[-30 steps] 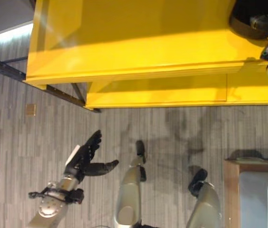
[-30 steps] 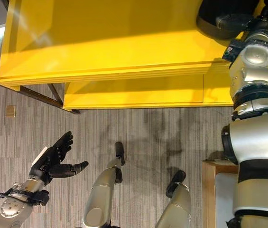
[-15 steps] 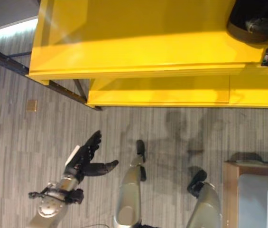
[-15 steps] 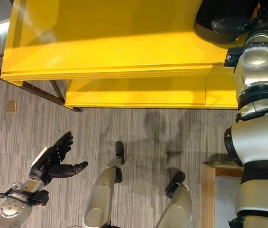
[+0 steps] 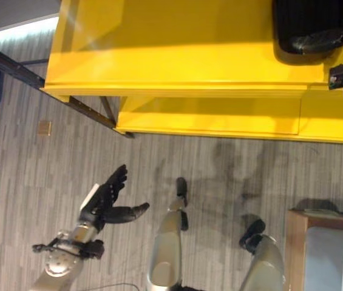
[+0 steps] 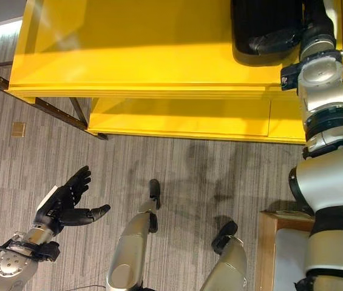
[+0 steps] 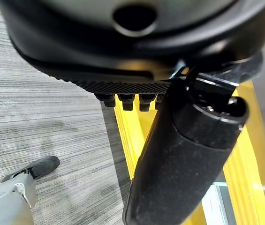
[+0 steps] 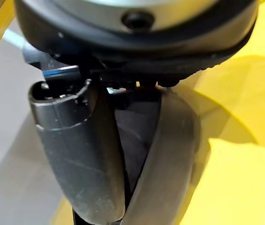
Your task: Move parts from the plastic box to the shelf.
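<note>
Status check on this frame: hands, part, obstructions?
Right hand spread wide on black part, up on the yellow shelf. Left hand open, empty, low over the floor. Nothing in the way on the shelf.

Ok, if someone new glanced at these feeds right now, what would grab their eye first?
First the big yellow shelf across the top of the head views, above grey striped floor. Next, the black part on the shelf's right end, with the right robot hand gripping its near rim. Last, the left robot hand hanging open and empty over the floor at lower left.
</note>
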You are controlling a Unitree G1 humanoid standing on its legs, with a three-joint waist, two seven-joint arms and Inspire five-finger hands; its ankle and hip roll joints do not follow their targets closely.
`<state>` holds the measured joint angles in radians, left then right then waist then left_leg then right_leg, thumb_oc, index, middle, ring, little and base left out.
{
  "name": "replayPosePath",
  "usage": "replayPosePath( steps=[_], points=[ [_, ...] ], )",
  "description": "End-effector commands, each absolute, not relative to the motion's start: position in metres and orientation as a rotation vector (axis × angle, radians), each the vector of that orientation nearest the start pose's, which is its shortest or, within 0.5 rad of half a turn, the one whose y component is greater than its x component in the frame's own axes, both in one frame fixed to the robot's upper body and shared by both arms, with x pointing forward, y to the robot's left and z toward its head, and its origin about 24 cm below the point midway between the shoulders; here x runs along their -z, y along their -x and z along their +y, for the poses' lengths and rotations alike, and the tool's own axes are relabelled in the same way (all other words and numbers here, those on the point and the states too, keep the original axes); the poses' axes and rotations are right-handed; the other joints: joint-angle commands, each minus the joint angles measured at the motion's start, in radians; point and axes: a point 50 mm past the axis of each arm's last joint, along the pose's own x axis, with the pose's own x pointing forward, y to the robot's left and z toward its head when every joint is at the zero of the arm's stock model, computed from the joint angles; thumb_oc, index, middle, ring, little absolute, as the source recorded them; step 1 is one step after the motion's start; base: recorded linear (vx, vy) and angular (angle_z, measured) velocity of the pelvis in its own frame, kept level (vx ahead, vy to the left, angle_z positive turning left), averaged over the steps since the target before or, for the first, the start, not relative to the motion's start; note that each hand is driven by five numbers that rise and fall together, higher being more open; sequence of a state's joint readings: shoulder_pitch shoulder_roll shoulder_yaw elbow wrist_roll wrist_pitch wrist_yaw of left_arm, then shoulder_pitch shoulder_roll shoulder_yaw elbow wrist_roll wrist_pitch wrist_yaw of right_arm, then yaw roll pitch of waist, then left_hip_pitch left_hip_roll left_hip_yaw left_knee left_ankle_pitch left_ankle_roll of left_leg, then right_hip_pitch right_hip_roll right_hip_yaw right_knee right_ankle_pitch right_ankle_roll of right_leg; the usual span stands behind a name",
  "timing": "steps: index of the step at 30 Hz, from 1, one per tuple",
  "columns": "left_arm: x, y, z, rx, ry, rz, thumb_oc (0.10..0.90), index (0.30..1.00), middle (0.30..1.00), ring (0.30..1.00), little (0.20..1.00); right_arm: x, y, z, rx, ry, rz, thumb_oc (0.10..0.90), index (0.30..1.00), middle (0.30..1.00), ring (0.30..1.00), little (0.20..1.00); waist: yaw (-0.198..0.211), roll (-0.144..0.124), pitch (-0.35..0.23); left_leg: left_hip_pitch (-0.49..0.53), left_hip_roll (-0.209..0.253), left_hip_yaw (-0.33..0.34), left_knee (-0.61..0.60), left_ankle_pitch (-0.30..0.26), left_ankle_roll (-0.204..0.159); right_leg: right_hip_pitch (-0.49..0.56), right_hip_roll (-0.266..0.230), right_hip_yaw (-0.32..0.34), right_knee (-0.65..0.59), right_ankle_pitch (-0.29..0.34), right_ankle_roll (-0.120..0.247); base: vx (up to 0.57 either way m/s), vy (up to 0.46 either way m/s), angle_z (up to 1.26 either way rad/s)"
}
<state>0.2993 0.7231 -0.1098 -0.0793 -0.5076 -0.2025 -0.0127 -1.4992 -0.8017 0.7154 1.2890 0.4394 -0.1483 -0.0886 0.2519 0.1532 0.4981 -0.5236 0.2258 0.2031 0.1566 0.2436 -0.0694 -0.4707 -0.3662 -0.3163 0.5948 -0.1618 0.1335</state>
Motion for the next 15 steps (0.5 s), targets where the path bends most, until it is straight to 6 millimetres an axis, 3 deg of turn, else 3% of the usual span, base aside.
replayPosePath(
  steps=[1, 10, 15],
  points=[
    [-0.073, -0.190, 0.269, 0.091, -0.187, -0.045, 0.900, 1.000, 1.000, 1.000, 1.000, -0.333, -0.391, -0.292, 0.367, 0.755, -0.313, 0.900, 1.000, 1.000, 1.000, 1.000, 0.020, -0.038, -0.010, -0.062, 0.051, -0.072, 0.151, -0.099, -0.044, 0.001, 0.033, 0.052, -0.150, 0.163, 0.013, 0.00, 0.003, 0.08],
    [-0.074, -0.189, 0.272, 0.062, -0.187, -0.055, 0.900, 1.000, 1.000, 1.000, 1.000, -0.347, -0.387, -0.292, 0.434, 0.669, -0.389, 0.900, 1.000, 1.000, 1.000, 1.000, 0.018, -0.045, -0.013, -0.064, 0.047, -0.072, 0.154, -0.102, -0.042, 0.005, 0.034, 0.051, -0.155, 0.166, 0.014, 0.00, 0.009, 0.04],
    [-0.075, -0.189, 0.275, 0.036, -0.192, -0.060, 0.900, 1.000, 1.000, 1.000, 1.000, -0.373, -0.384, -0.278, 0.436, 0.604, -0.508, 0.900, 1.000, 1.000, 1.000, 1.000, 0.003, -0.061, -0.021, -0.051, 0.048, -0.071, 0.152, -0.106, -0.041, 0.020, 0.037, 0.050, -0.164, 0.167, 0.014, 0.00, 0.000, 0.00]
  ],
)
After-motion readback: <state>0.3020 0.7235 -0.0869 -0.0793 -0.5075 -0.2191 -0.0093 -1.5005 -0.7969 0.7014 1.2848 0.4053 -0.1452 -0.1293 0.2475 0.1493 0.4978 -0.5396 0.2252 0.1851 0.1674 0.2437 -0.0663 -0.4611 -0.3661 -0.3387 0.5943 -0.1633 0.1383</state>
